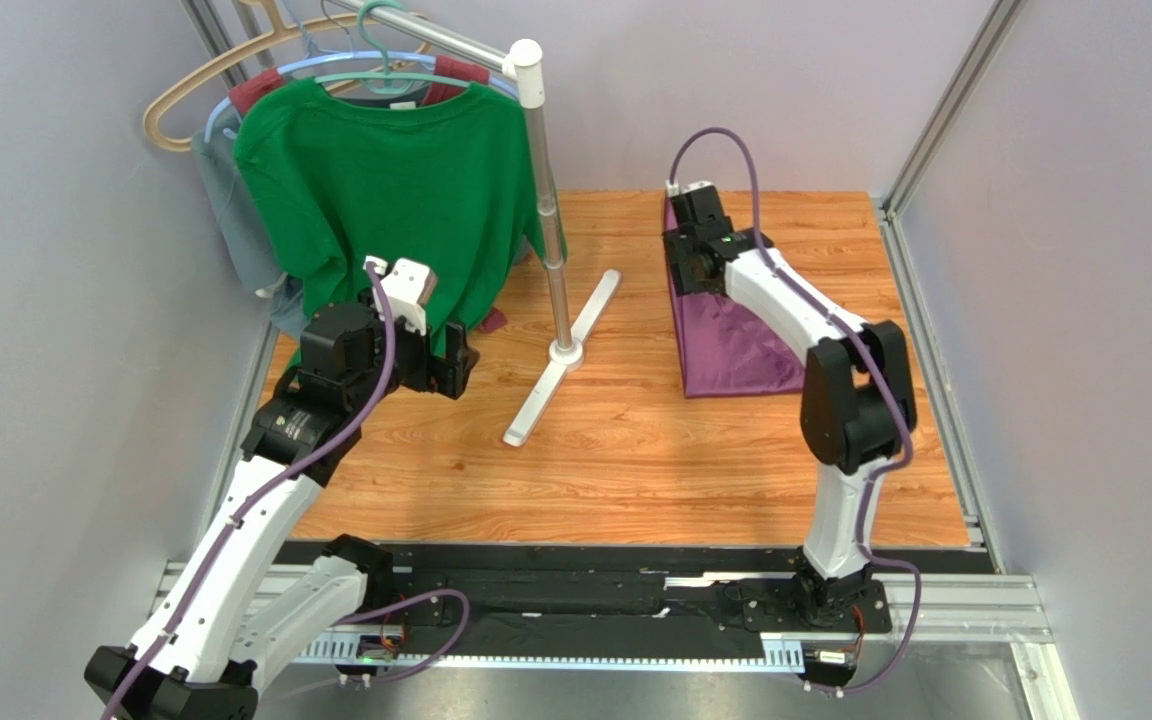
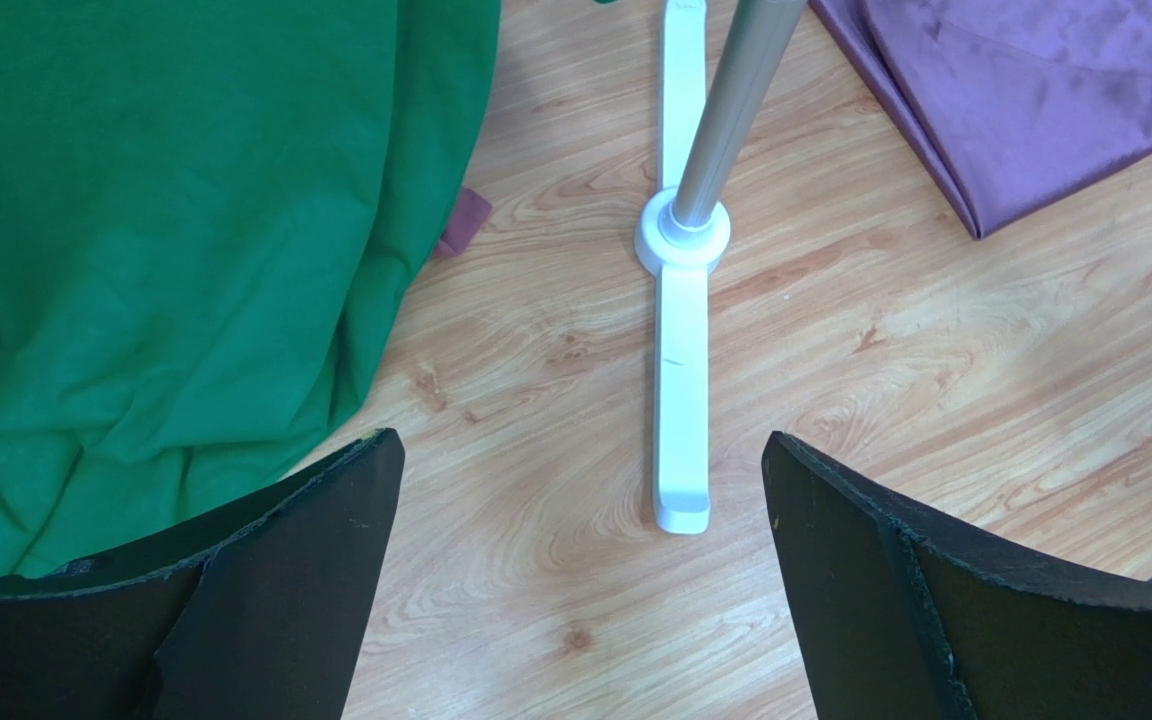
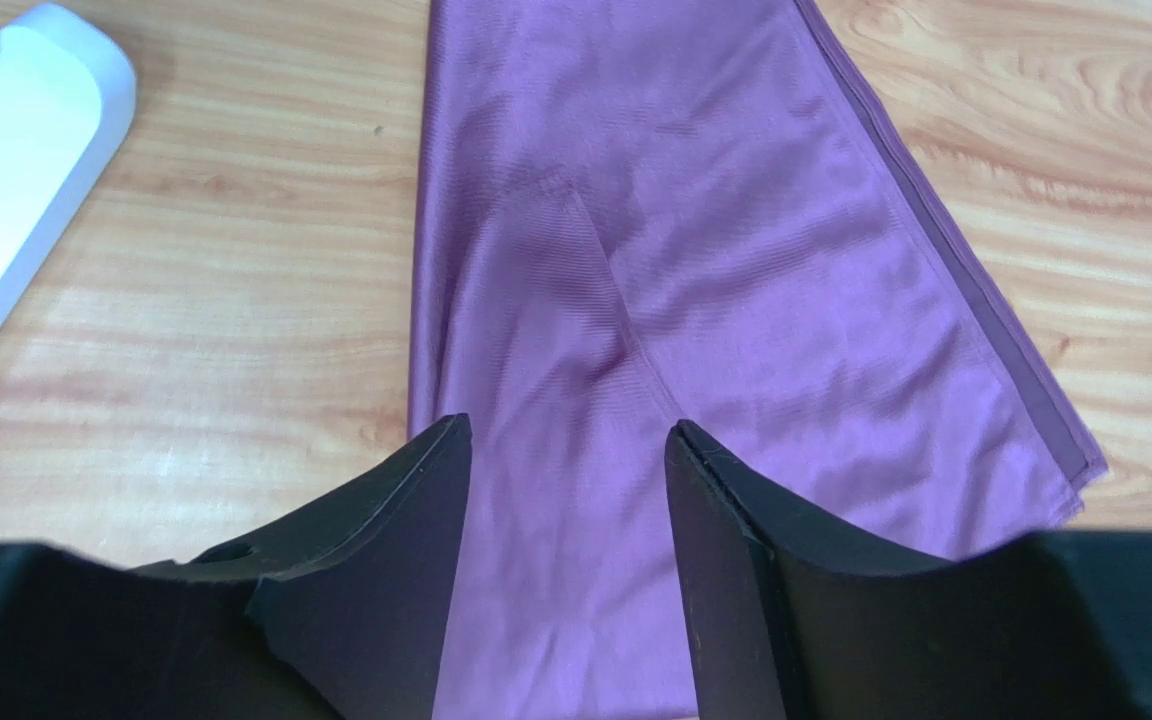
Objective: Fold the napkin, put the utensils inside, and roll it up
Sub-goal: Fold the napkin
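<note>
The dark purple napkin (image 1: 732, 348) lies folded flat on the wooden table at the right, and also shows in the left wrist view (image 2: 1033, 105). My right gripper (image 1: 692, 255) hovers over its far end. In the right wrist view its jaws (image 3: 567, 435) stand apart with only the flat napkin (image 3: 717, 255) below and nothing between them. My left gripper (image 1: 455, 360) is wide open over bare wood (image 2: 582, 450), beside the hem of the green shirt. The utensils are out of view.
A clothes rack stands at mid-table, with a metal pole (image 1: 545, 165) on a long white foot (image 1: 560, 360) (image 2: 680, 375) (image 3: 11, 165). A green shirt (image 1: 387, 180) (image 2: 162, 225) hangs from it at the left. Grey walls enclose the table.
</note>
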`<state>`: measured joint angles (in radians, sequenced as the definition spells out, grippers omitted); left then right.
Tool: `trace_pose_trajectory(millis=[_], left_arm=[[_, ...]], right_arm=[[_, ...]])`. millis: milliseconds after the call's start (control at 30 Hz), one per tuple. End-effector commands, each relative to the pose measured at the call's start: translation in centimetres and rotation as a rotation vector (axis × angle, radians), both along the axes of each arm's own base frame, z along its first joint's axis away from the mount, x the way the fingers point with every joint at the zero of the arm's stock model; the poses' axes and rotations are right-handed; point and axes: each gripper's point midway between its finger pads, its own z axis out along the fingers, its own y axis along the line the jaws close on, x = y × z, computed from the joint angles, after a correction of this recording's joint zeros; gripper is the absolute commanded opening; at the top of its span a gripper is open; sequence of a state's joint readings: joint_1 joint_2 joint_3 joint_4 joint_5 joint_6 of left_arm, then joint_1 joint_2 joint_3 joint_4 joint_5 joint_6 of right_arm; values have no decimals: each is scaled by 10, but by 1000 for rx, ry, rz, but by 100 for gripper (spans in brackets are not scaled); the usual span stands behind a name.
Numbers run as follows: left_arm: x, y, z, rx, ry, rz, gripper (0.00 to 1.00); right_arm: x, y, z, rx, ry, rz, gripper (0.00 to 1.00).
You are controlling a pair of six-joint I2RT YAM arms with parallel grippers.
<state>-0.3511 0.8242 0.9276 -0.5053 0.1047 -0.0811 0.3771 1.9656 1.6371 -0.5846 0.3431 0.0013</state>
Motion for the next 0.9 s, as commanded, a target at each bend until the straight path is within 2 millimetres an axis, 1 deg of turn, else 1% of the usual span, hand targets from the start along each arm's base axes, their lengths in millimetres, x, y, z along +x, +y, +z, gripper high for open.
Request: trace_pose_trajectory(millis=[0, 33, 100, 133, 167, 200, 233, 300, 367, 433, 467, 500, 600, 700, 767, 867], left_arm=[[1, -1, 3, -7, -18, -10, 99], [1, -1, 4, -8, -19, -11, 99], [1, -2, 3, -8, -17, -14, 99], [1, -2, 3, -8, -18, -16, 99], [0, -2, 3, -8, -16, -16, 99], [1, -2, 3, -6, -17, -17, 99], [0, -2, 3, -8, -18, -20, 99], [1, -3, 3, -10, -17, -22, 99], [0, -4, 2, -14, -13, -26, 99], [0, -5, 2, -17, -12, -29, 99], [0, -5, 2, -16, -11, -29, 99], [0, -5, 1, -17, -7, -29, 99], [1, -6, 2, -20, -9, -30, 99], [1, -6, 1, -20, -6, -33, 99], [1, -6, 1, -20, -6, -35, 99], [1, -7, 1, -22, -6, -34, 99]], right_arm=[[-17, 13, 31, 166, -48, 10, 55], [-29, 23, 26, 221, -12, 43, 55], [-43, 36, 15, 299, 39, 51, 53], [-56, 43, 3, 334, 81, 60, 52], [-63, 45, -2, 338, 95, 66, 51], [-71, 54, -6, 336, 106, 85, 51], [-81, 53, -18, 328, 129, 81, 51], [-93, 62, -27, 332, 158, 89, 50], [-105, 60, -39, 309, 192, 78, 47], [-114, 65, -44, 307, 208, 82, 46], [-120, 65, -50, 296, 223, 81, 46], [-124, 68, -51, 284, 226, 84, 46], [-135, 60, -59, 231, 239, 62, 44], [-140, 56, -64, 223, 236, 45, 44], [-140, 50, -66, 198, 229, 24, 44], [-137, 46, -68, 175, 216, 16, 45]])
